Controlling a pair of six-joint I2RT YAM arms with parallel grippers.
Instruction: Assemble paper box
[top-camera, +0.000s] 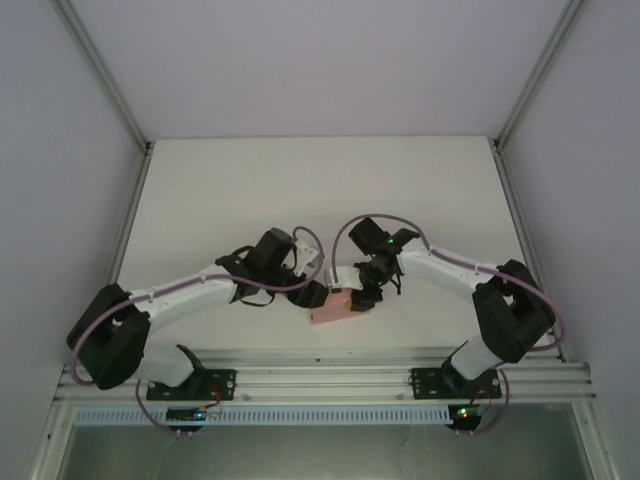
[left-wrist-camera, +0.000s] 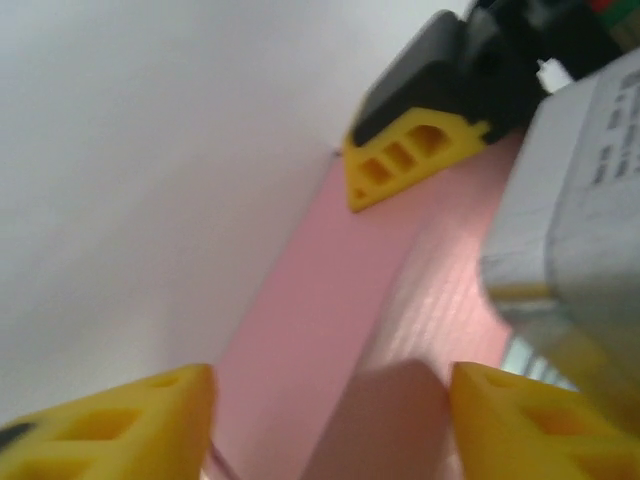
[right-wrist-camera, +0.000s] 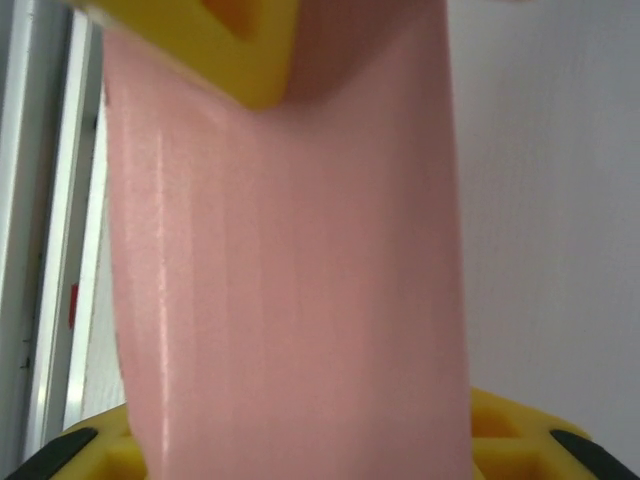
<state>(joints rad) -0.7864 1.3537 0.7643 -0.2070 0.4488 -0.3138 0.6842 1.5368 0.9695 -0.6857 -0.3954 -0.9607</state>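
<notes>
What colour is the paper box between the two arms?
The paper box is plain pink; the right wrist view shows it best.

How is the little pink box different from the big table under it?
The paper box is pink; the table is white. The paper box is small, while the table stretches far around it. Up close, the paper box shows faint stripes along its side, but the table looks plain. The paper box has a slight shine, while the table looks dull.
</notes>
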